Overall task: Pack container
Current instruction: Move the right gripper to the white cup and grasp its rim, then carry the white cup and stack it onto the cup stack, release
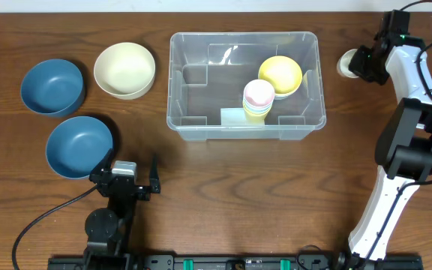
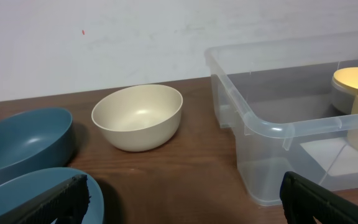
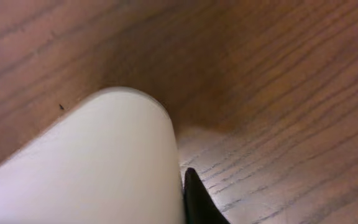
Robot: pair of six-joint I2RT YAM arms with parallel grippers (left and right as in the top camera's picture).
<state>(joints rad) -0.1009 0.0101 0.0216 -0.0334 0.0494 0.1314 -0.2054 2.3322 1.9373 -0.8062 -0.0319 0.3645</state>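
Sitting beside a cream cup (image 1: 344, 64), right end effector (image 1: 357, 64) — grip unclear; left end effector (image 1: 130, 169) wide, empty.

Container (image 1: 244, 35): one, of clear plastic. Bowls: four in all, namely two blue, the far blue bowl (image 1: 52, 86) and the near blue bowl (image 1: 79, 146), one cream bowl (image 1: 124, 69) and one yellow bowl (image 1: 280, 73). Stack of cups (image 1: 258, 101): one, pastel, with at least three cups nested, the exact number not discernible. Separate white cup (image 1: 346, 63): one. Robot arms: two, the left arm (image 1: 109, 221) and the right arm (image 1: 409, 73).
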